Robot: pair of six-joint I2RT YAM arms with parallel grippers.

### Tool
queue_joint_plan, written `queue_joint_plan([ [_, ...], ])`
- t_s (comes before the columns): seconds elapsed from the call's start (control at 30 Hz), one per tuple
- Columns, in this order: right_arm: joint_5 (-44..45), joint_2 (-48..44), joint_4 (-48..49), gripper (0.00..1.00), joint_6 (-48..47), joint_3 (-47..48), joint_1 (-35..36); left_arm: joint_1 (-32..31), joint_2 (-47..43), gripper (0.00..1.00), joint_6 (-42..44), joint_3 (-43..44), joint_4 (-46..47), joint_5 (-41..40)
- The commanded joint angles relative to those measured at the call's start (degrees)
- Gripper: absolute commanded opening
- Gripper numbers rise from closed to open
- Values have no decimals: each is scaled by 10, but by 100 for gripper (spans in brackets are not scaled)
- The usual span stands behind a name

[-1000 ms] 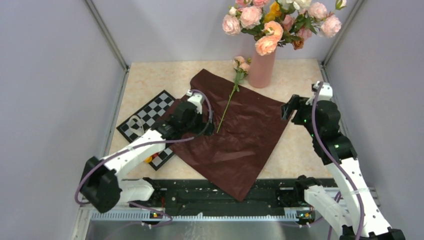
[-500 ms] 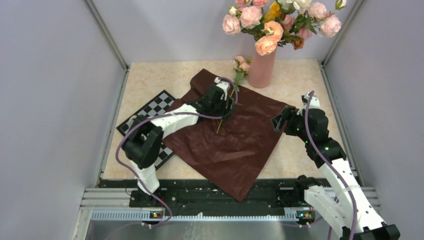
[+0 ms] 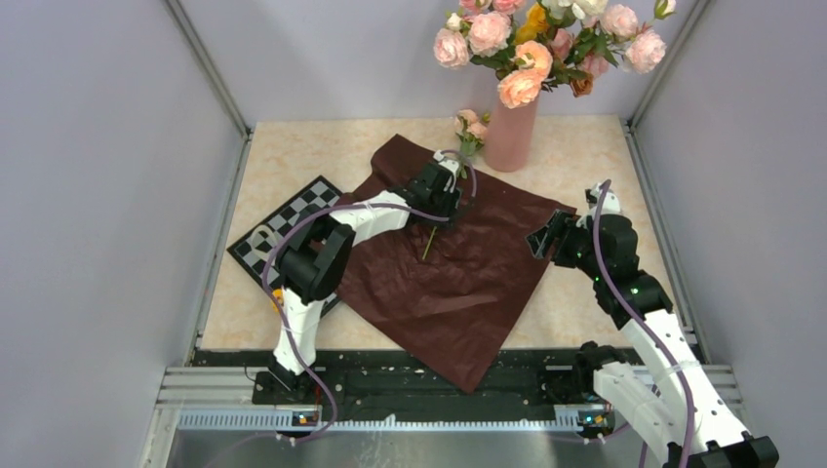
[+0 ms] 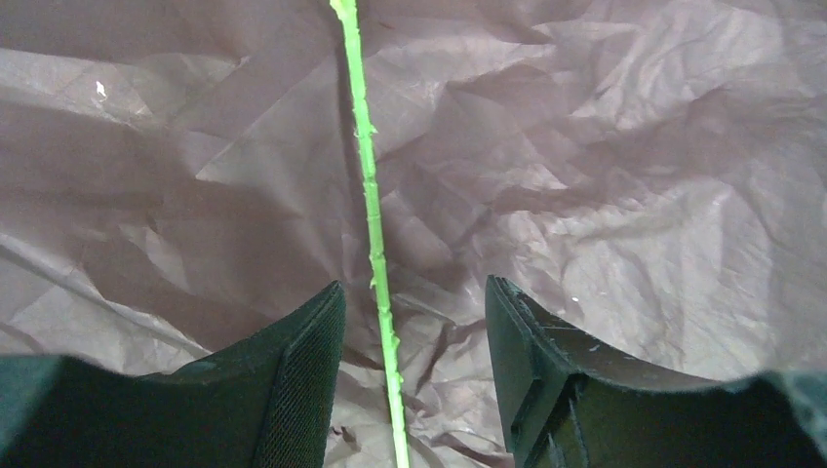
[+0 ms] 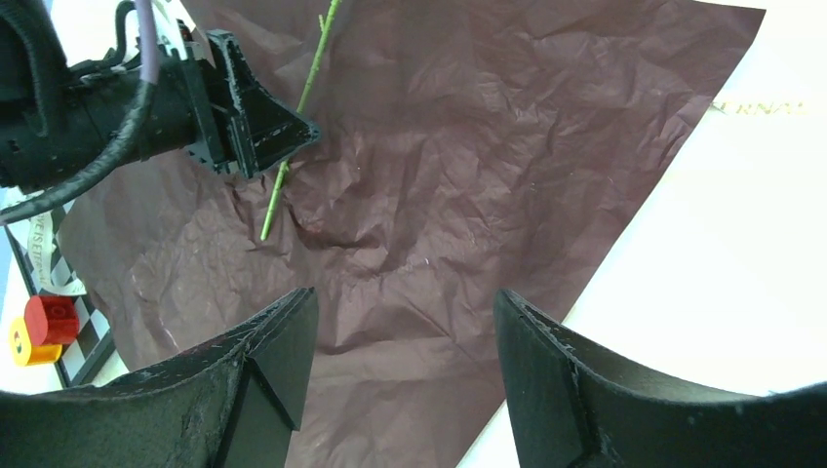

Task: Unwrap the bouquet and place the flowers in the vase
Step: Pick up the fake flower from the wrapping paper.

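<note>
Left gripper (image 4: 412, 302) straddles the flower stem (image 4: 368, 185) lying on the dark red paper (image 4: 605, 175) — jaws spread, clear of it; right gripper (image 5: 402, 322) hovers over the paper, jaws spread.

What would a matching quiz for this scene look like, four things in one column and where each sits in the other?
1. flower stem
2. vase
3. checkerboard
4. right end effector

A. far side of the table, filled with roses
B. left of the dark red paper
C. between the open fingers of the left end effector
D. over the paper's right edge, empty

Pairs: 1-C, 2-A, 3-B, 4-D
</note>
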Motion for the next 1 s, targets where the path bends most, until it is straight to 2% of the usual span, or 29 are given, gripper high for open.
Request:
queue_joint_plan([
  [0.0,-9,-3,29,67,9,-4,-5,8,18,59,6,29,-6,-11],
  [0.17,-14,4,41,65,15,-9,-5,9,31,58,11,32,0,-6],
  [0.47,-16,10,41,62,22,-12,-5,14,50,46,4,44,-1,9],
  [0.97,-12,13,49,61,30,-15,-5,16,18,0,13,20,18,49],
])
